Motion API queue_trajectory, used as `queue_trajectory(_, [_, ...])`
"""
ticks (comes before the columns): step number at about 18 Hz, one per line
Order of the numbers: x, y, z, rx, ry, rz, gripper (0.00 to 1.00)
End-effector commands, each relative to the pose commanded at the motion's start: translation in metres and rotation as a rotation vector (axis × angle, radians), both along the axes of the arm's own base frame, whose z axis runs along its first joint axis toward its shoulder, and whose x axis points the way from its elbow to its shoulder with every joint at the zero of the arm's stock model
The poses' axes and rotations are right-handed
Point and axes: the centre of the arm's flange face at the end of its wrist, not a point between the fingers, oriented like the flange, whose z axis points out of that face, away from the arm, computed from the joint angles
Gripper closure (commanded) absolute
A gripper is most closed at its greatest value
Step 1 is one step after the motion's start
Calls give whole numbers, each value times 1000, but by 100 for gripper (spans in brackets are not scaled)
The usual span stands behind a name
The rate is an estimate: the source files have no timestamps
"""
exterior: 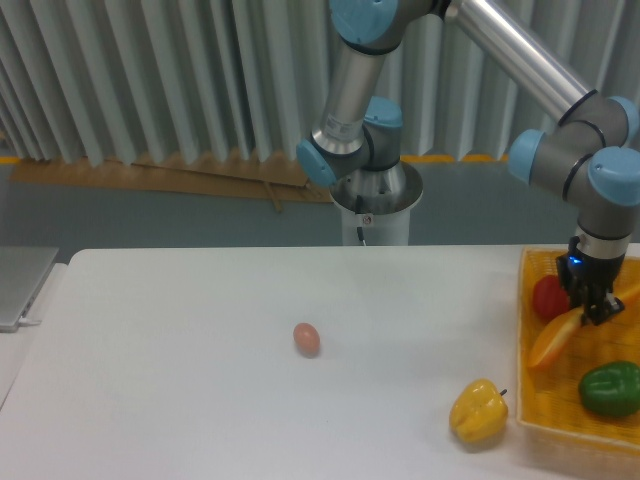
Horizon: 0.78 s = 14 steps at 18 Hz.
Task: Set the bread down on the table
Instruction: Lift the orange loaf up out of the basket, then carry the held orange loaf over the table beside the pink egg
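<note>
Jaws clamped on the bread (556, 338), tilted above the basket (525, 318). Clear the rim, then lower flat onto the counter (200, 360).

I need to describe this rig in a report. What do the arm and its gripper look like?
The arm has polished silver tubular links joined by rounded joints with light blue caps, rising from a silver-grey cylindrical base that carries a small sticker. The gripper is small and dark, almost black, with a tiny blue light at its top.
</note>
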Motion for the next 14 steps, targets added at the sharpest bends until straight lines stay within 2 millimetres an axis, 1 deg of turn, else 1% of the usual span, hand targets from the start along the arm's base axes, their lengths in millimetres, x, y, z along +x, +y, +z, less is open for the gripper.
queue_trajectory(1, [4,-2,5,-1,-11,-3,65])
queue_trajectory(2, [9,-6,17,3,-13,0,65])
queue_trajectory(3, [11,-8,22,1,-18,-5,65])
queue_trajectory(5, [8,-18,31,1,-13,1,65])
queue_trajectory(6, [5,-24,31,3,-18,9,65])
queue_trajectory(8, [4,-28,32,3,-19,12,65])
queue_trajectory(10, [9,-24,33,-1,-28,6,65])
queue_trajectory(12, [15,-23,41,0,-30,12,65])
queue_trajectory(14, [19,-22,45,0,-35,17,65])
